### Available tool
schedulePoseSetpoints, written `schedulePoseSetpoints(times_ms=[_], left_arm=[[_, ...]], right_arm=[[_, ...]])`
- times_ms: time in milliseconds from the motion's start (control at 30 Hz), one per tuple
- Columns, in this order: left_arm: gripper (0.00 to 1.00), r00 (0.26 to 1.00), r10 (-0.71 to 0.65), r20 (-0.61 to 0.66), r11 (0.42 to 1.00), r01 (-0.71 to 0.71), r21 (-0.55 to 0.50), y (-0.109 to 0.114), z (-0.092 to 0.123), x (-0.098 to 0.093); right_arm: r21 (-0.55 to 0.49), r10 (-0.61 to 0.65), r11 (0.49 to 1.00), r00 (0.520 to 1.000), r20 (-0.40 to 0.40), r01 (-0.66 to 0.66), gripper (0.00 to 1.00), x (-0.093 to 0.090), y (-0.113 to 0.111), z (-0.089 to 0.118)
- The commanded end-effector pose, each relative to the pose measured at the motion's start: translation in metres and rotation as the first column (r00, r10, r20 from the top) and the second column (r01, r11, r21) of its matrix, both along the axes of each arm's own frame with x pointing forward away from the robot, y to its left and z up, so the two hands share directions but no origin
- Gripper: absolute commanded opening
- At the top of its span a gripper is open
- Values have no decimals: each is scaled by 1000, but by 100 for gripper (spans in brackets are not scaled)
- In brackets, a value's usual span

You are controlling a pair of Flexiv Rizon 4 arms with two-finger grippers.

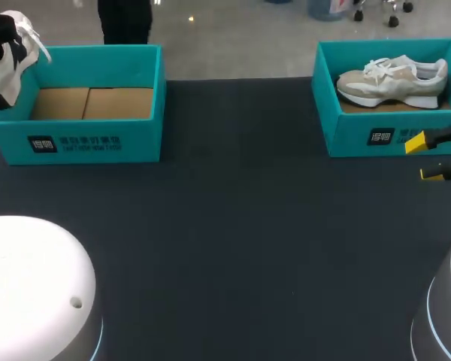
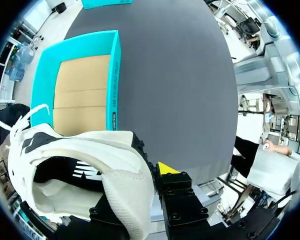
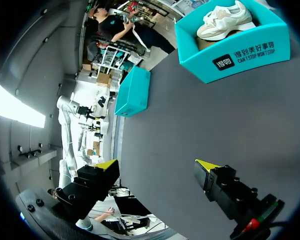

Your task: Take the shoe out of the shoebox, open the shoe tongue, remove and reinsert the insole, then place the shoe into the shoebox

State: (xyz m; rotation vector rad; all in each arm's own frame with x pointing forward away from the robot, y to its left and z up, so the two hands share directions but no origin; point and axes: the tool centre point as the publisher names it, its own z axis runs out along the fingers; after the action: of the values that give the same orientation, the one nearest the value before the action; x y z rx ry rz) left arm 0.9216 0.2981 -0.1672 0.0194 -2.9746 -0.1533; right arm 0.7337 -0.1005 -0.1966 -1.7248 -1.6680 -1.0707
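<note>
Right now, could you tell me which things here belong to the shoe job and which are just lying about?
In the job: white shoe in the left gripper; empty shoebox.
Apparently lying about: beige shoe, inside the second shoebox; right gripper, open and holding nothing.

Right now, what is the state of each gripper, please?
Left gripper: closed on the shoe, lifted out of its box.
Right gripper: open, holding nothing.

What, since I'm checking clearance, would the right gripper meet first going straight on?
Probably the dark table: the open right gripper points low across it, toward the far shoebox; depth is unclear.
</note>
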Motion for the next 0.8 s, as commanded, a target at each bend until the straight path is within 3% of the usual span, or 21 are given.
schedulePoseSetpoints(times_ms=[33, 200, 733, 800], left_arm=[[0, 1000, -23, 6, 1000, 23, 9, 5, -9, 21], [0, 999, -25, 36, 1000, 26, -17, 11, -18, 38], [0, 999, -25, 36, 1000, 26, -17, 11, -18, 38], [0, 972, -224, 69, 974, 223, 24, 13, -18, 39]], right_arm=[[-4, -2, 1000, 1000, -1, 2, 100, -1, 0, 1], [-4, -2, 1000, 1000, -1, 2, 100, -1, 0, 1], [-4, -2, 1000, 1000, -1, 2, 100, -1, 0, 1], [-4, -2, 1000, 1000, -1, 2, 100, -1, 0, 1]])
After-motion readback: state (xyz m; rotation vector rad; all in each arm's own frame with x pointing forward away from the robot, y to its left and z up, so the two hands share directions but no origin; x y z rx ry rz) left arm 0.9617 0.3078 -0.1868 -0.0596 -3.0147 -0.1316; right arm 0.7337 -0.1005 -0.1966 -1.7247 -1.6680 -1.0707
